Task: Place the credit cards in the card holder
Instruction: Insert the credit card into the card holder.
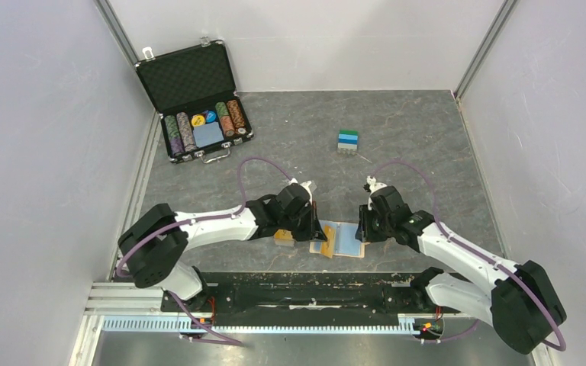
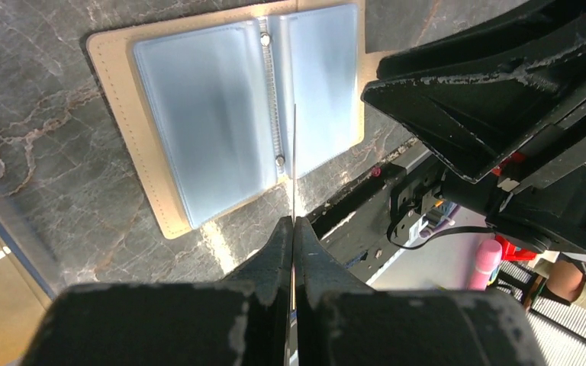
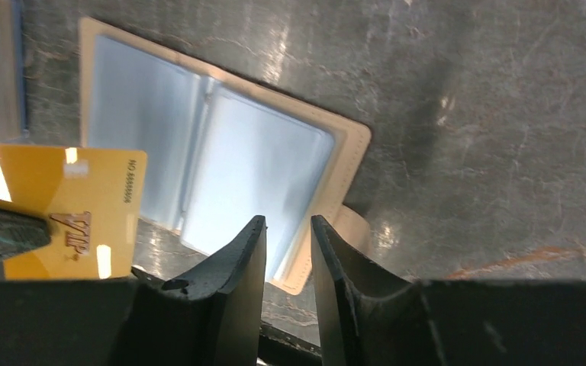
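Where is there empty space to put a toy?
Bare table lies right of the coloured block stack, and between that stack and the chip case. Crowded at the front: the left hand and right hand meet over the card holder.

Near the front edge of the tabletop (image 1: 427,145), my left arm (image 1: 206,225) and right arm (image 1: 458,255) angle inward. My left gripper (image 2: 293,229) pinches a gold card (image 3: 69,210) on edge. My right gripper (image 3: 288,223) hovers low, fingers slightly parted and empty.
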You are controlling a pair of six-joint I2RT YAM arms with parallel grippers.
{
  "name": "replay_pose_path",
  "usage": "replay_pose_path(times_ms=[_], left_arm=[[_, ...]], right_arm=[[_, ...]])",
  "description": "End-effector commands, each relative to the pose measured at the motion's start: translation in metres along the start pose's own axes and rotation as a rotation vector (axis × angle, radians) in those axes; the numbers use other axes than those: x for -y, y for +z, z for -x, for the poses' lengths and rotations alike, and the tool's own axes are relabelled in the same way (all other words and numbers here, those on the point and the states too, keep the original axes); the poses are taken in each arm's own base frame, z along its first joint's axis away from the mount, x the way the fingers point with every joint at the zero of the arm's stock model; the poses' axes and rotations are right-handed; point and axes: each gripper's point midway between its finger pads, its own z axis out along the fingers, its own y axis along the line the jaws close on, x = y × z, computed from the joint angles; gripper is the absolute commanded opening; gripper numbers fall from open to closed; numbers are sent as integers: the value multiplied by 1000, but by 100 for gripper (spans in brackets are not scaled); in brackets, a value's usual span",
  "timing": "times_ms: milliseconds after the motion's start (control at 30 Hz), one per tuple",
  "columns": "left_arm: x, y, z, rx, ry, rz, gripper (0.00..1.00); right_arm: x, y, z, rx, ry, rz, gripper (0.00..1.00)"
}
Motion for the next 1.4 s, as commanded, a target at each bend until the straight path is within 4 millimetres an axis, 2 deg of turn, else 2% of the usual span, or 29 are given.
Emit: replay_pose_path(times_ms=[0,300,567,833,1033,1367], left_arm=[[17,7,18,70,-18,-53,2],[22,23,26,82,9,-71,2],[12,30,30,90,9,-20,2],[11,35,34,92,4,-9,2],[12,42,31,68,-10,-18,2],[0,50,24,50,-47,8,2]], right_arm=[[19,0,-12,-12,-12,-66,30],[21,8,-23,-27,3,-38,27],[22,10,-25,-38,12,-21,26],[24,12,-27,-50,15,-21,17],[26,12,-28,-52,14,-24,14],[27,12,-29,-54,16,-19,12]])
